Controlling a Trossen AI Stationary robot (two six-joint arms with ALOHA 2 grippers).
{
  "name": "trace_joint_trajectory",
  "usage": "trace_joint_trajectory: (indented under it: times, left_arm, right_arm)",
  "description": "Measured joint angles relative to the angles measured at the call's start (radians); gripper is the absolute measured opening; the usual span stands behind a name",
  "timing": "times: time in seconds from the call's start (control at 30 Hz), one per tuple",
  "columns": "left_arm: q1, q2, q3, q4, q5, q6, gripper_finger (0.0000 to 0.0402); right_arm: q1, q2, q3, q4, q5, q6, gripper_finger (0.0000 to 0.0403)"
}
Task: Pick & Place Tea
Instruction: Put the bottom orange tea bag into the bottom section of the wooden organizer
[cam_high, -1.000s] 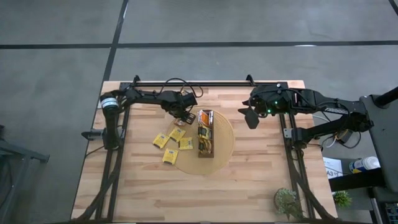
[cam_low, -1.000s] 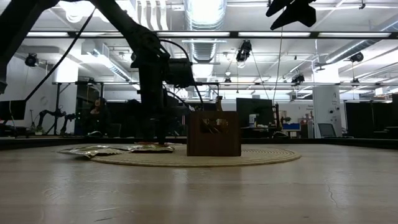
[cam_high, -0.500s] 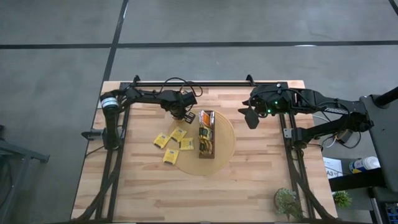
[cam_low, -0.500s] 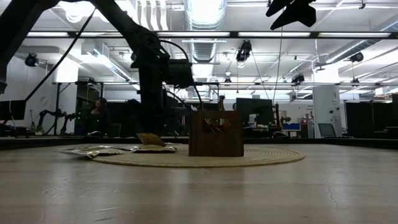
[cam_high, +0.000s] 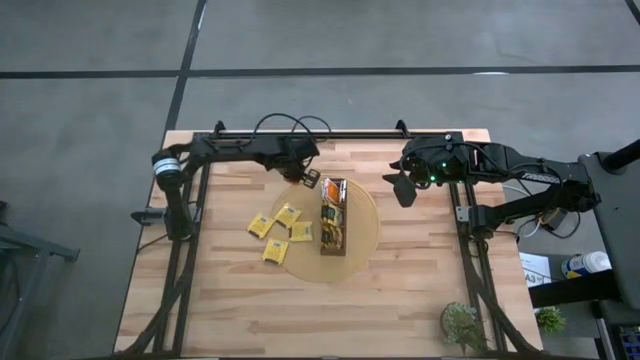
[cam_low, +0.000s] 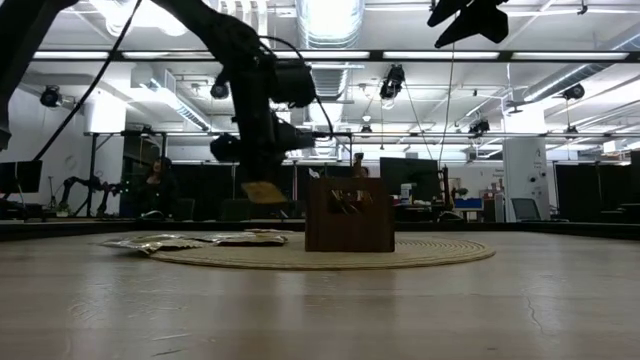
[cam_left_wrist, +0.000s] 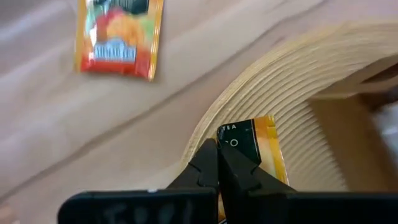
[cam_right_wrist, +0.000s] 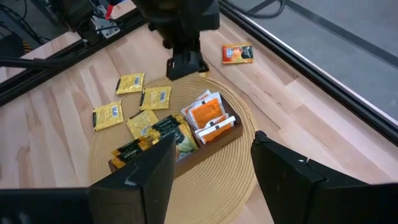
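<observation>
Low view shows you how thin the margin is: your left gripper (cam_low: 262, 178) has a sachet (cam_low: 264, 192) pinched by one edge only, clear of the table and hanging beside the dark-brown tray (cam_low: 349, 214). I judge it could slip or twist loose on the way over, since the fingers (cam_left_wrist: 208, 163) are closed on just a corner. It could also catch the tray's wall and fall onto the round woven mat (cam_high: 366, 236) if you lower it too soon. Your right gripper (cam_high: 403, 187) waits with its jaws spread, high and well off to the side. The held sachet (cam_left_wrist: 254, 149) is flat, dark green and yellow. Four yellow ones (cam_high: 280, 231) lie loose on the table, and an orange one (cam_right_wrist: 237, 53) lies well apart from them.
</observation>
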Motion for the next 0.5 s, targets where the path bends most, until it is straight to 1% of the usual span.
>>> trace_joint_trajectory:
  times: [0.07, 0.17, 0.3, 0.37, 0.5]
  left_arm:
    - [-0.001, -0.013, 0.022, 0.0, -0.006, 0.0, 0.0001]
    - [-0.007, -0.037, 0.056, 0.009, -0.015, 0.006, 0.0]
    - [-0.016, -0.084, 0.096, 0.067, -0.021, 0.04, 0.0]
    - [-0.022, -0.105, 0.11, 0.117, -0.026, 0.06, 0.0]
    - [-0.04, -0.152, 0.113, 0.276, -0.028, 0.1, 0.0]
  right_arm:
    - [0.0, 0.0, 0.0, 0.007, 0.0, 0.007, 0.0205]
    - [0.0, 0.0, 0.0, 0.028, 0.0, 0.088, 0.0205]
    - [0.0, 0.005, -0.001, 0.06, 0.001, 0.176, 0.0205]
    - [0.0, 0.013, -0.001, 0.08, 0.001, 0.197, 0.0205]
    - [0.0, 0.031, -0.006, 0.116, 0.001, 0.232, 0.0205]
